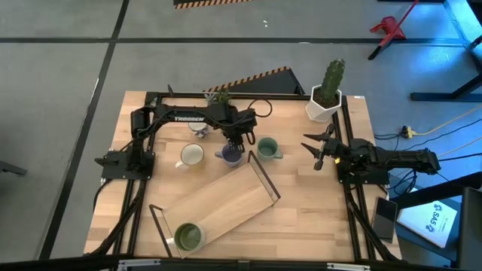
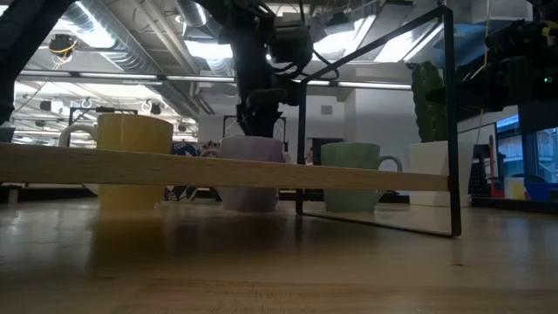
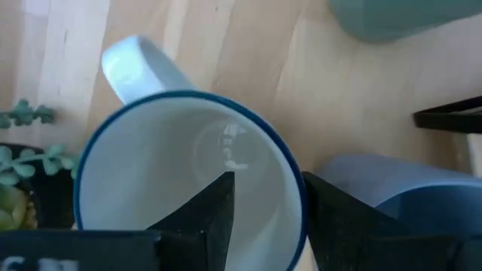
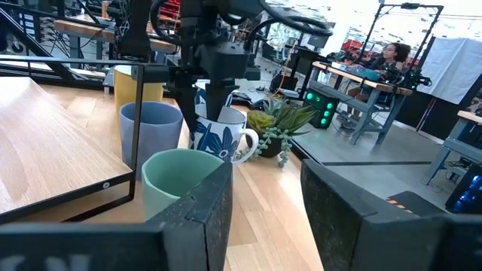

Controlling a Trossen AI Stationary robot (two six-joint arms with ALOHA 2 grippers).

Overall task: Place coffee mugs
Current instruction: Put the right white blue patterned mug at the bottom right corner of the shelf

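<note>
Wooden bench (image 1: 316, 211) carries a long tray (image 1: 226, 199) holding only one olive green ceramic mug (image 1: 188, 236); left end effector (image 1: 235, 143) straddles the white blue-rimmed mug's (image 3: 188, 173) rim, unclosed, right end effector (image 1: 320, 150) open, so most remains.

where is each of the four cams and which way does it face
High: above the table, straight down; both arms, wooden tray, left pincer, right pincer.
Low: at tabletop height, looking level; left arm descends behind the lavender mug.
Left wrist: looks down into a blue-rimmed white mug, one finger inside the rim.
Right wrist: looks across the table past its own open fingers at the teal mug.
Shared: the teal and lavender mugs show in the high, low and right wrist views.
</note>
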